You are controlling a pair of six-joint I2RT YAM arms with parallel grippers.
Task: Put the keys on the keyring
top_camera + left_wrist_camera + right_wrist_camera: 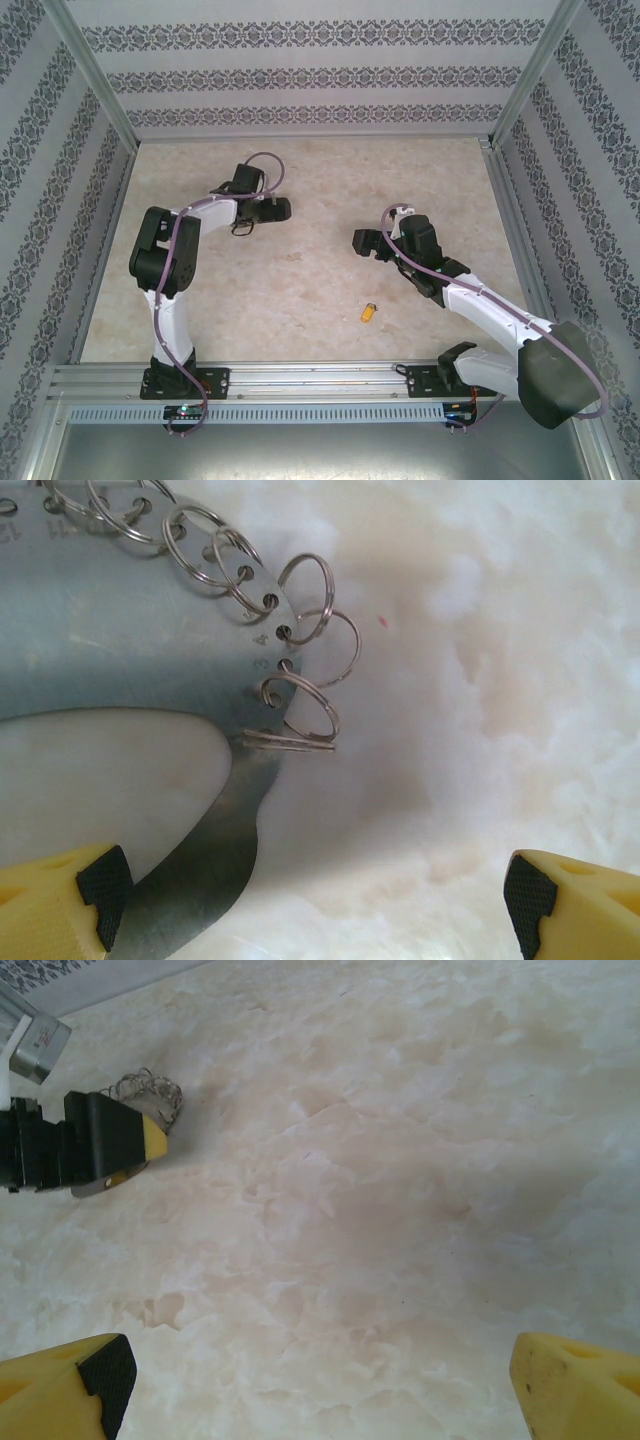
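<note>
The keyring (120, 630) is a flat grey metal hoop with several small split rings (310, 700) threaded through holes along its rim. It lies on the table at the back left (243, 228). My left gripper (278, 209) hovers just over it, jaws wide apart and empty. In the left wrist view the hoop passes by the left fingertip (95, 885), and whether they touch I cannot tell. One key (369, 312) with a yellow-orange head lies alone at the front middle. My right gripper (362, 244) hangs open and empty above bare table, behind the key. From the right wrist, the keyring (145, 1095) lies behind the left gripper's finger (110, 1140).
The marble-patterned table (320, 170) is fenced by aluminium rails (300, 375) at the front and by patterned walls on the other three sides. Bare table lies between the two grippers and around the key.
</note>
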